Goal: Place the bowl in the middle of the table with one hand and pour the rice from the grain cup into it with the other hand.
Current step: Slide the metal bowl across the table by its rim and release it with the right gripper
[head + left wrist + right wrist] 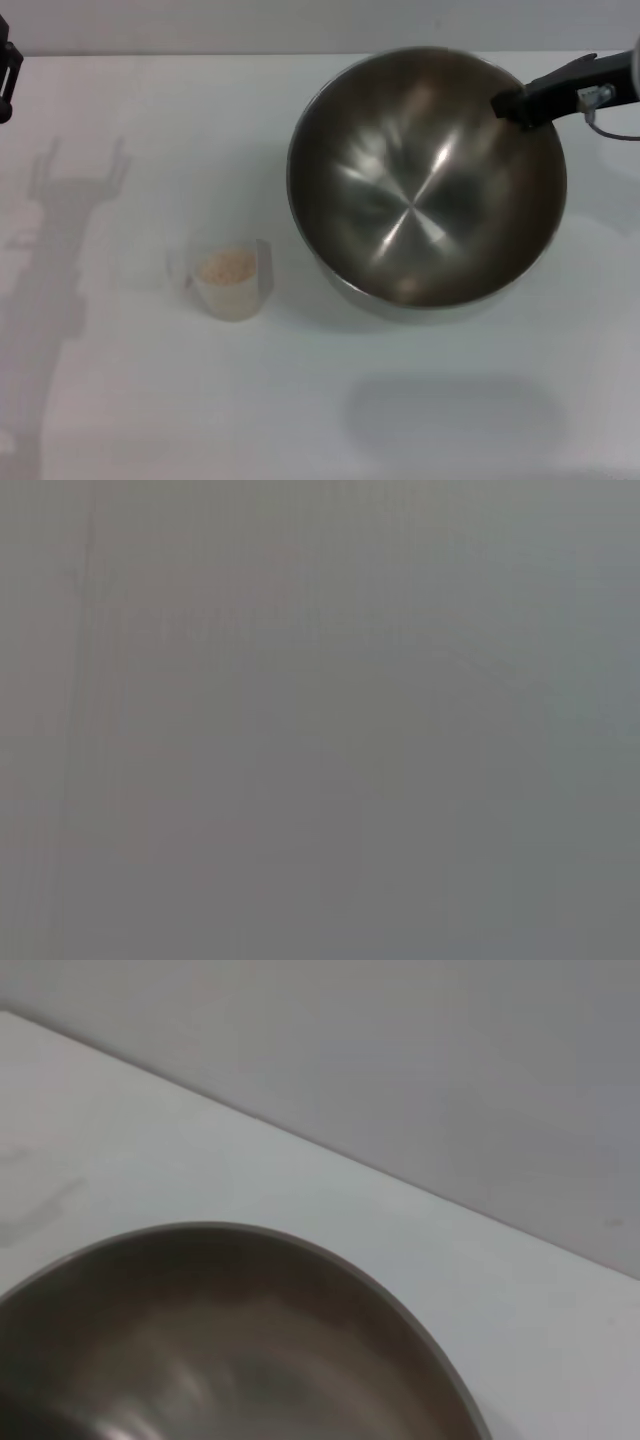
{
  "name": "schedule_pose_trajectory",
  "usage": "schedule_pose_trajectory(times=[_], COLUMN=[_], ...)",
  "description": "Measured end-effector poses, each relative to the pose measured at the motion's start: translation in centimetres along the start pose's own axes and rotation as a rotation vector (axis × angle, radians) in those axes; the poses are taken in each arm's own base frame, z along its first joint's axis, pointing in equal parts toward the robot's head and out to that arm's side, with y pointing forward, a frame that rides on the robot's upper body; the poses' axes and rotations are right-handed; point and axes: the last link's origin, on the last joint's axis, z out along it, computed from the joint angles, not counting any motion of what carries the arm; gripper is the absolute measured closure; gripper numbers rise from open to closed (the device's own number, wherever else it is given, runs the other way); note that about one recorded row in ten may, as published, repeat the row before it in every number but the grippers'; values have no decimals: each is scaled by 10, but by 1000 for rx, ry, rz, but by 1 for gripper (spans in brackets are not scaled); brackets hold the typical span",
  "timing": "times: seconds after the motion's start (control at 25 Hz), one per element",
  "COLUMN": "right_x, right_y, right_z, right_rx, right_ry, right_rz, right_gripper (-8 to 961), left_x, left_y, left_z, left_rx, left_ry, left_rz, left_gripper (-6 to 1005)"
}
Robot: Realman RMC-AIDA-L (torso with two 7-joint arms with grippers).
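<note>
**Bowl held at its far-right rim, raised over the right half of the table**

The bowl (427, 175) is seen tilted and lifted, its shadow cast on the table (120, 420) nearer than the bowl itself, so it is judged to be carried rather than set down. The right gripper (512, 103) is clamped on the far-right rim, one dark finger lying inside the wall; the jaws are narrowed onto the metal edge. The middle of the table lies to the left of and slightly nearer than the bowl, so a short carry leftward followed by a lowering is what the placing appears to call for.

The grain cup (231, 279) stands upright left of the bowl, apart from it, with the rice (226, 266) heaped inside. It is the only thing near the intended spot, and the bowl's left rim would have to be kept off it.

The left gripper (8, 70) is barely visible at the far-left edge, well away from the cup though nearer to it than the right arm; its jaws are open. Only a featureless grey field is shown by the left wrist view. In the right wrist view the bowl's rim (330, 1265) is seen against the white tabletop.
</note>
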Motion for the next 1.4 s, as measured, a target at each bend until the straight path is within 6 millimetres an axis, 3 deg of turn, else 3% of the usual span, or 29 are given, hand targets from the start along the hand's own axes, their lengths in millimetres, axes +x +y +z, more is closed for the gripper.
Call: schedule_pose_trajectory(times=[0.24, 0.48, 1.04, 1.4], right_x=[11, 21, 44, 45], right_y=[7, 20, 28, 29], right_z=[-12, -11, 17, 33], right_rx=[-149, -256, -370, -376], right_ry=[-32, 14, 174, 238], right_rz=[-28, -77, -62, -64], right_gripper=[936, 922, 889, 867], left_x=[1, 2, 2, 2], left_y=[-1, 0, 1, 1], left_z=[1, 3, 3, 2], left_rx=[6, 8, 8, 9], left_ry=[4, 9, 11, 10], left_rz=[1, 1, -7, -10], left_gripper=[204, 206, 210, 212])
